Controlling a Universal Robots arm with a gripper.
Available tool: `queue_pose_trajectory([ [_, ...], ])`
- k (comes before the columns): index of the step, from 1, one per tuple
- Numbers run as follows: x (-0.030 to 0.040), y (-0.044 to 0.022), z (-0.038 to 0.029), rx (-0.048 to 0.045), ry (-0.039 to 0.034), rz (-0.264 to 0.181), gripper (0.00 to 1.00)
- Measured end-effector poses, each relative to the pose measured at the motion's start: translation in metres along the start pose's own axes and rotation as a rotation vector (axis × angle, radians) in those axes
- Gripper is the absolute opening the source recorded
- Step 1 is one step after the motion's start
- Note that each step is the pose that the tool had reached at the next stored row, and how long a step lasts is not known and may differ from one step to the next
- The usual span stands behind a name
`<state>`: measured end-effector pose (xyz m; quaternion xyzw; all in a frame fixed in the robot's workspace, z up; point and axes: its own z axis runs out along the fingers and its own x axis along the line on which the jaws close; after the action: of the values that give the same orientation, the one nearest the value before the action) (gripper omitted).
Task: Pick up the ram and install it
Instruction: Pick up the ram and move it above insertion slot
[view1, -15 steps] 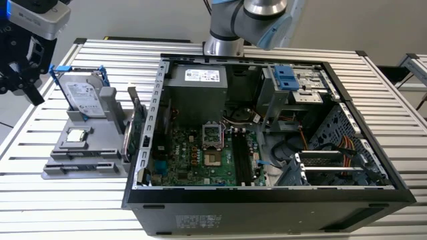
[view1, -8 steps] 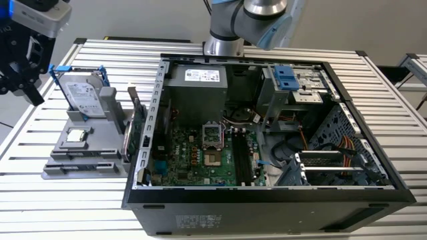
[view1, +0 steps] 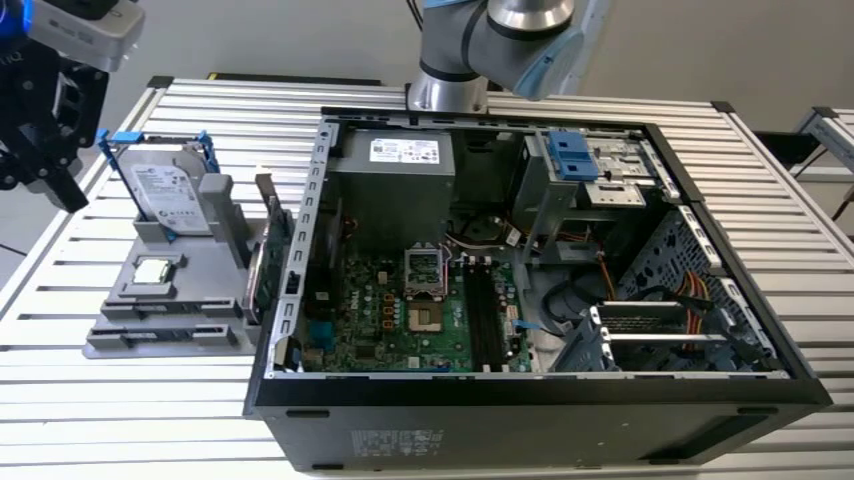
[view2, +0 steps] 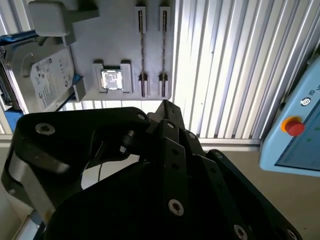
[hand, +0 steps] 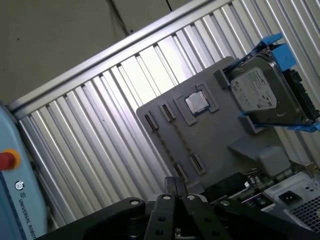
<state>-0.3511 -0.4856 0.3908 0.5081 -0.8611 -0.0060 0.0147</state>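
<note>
Linkage of the hand (hand: 173, 182) crowds the foreground in both wrist views, black and bolted. Its fingers are pressed together at the tips, with nothing visible between them. The links cover part of the grey fixture (hand: 215, 142) lying just beyond on the ribbed aluminium desk (hand: 100, 130).

On that fixture two pairs of small clips mark two narrow slots, each showing as a thin line. Beside them the square silver processor (hand: 196, 102) sits in its recess. Further along, the hard drive (hand: 255, 90) stands propped in a blue bracket. A pale blue pendant (hand: 7, 200) with a red button rests at the desk's edge.

In the exterior view the hand hangs high at the exterior view's left, above the desk near the hard drive. The green expansion card (view1: 274, 255) stands on edge at the fixture's side. The card and the case wall lie between the fixture and the motherboard (view1: 387, 320). The open computer case (view1: 534, 410) lies flat, with a power supply (view1: 394, 170) at its far end. A drive cage (view1: 587, 165) with a blue latch is toward the exterior view's right. Long dark memory slots (view1: 481, 315) run beside the processor socket. Whether the ram stands in one of them I cannot tell. The arm (view1: 454, 60) rises behind the case.
</note>
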Motion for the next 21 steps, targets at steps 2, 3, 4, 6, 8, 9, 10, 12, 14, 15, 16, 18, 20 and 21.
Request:
queue_pose_trajectory([
  [2,0.0000,0.0000,0.0000,0.0006,0.0011,-0.011,0.00],
  [3,0.0000,0.0000,0.0000,0.0009,0.0015,-0.016,0.00],
  [4,0.0000,0.0000,0.0001,0.0012,0.0018,-0.022,0.00],
  [6,0.0000,0.0000,0.0000,0.0019,0.0030,-0.034,0.00],
  [8,0.0000,0.0000,0.0000,0.0026,0.0042,-0.046,0.00],
  [9,0.0000,0.0000,0.0000,0.0030,0.0048,-0.052,0.00],
  [10,0.0000,0.0000,0.0000,0.0032,0.0052,-0.059,0.00],
  [12,0.0000,0.0000,0.0000,0.0038,0.0059,-0.077,0.00],
  [14,0.0000,0.0000,0.0001,0.0044,0.0068,-0.096,0.00],
  [15,0.0000,0.0000,0.0000,0.0047,0.0073,-0.105,0.00],
  [16,0.0000,0.0000,0.0000,0.0050,0.0077,-0.115,0.00],
  [18,0.0000,0.0000,0.0000,0.0056,0.0087,-0.132,0.00],
  [20,0.0000,0.0000,0.0000,0.0063,0.0098,-0.149,0.00],
  [21,0.0000,0.0000,0.0001,0.0067,0.0102,-0.157,0.00],
])
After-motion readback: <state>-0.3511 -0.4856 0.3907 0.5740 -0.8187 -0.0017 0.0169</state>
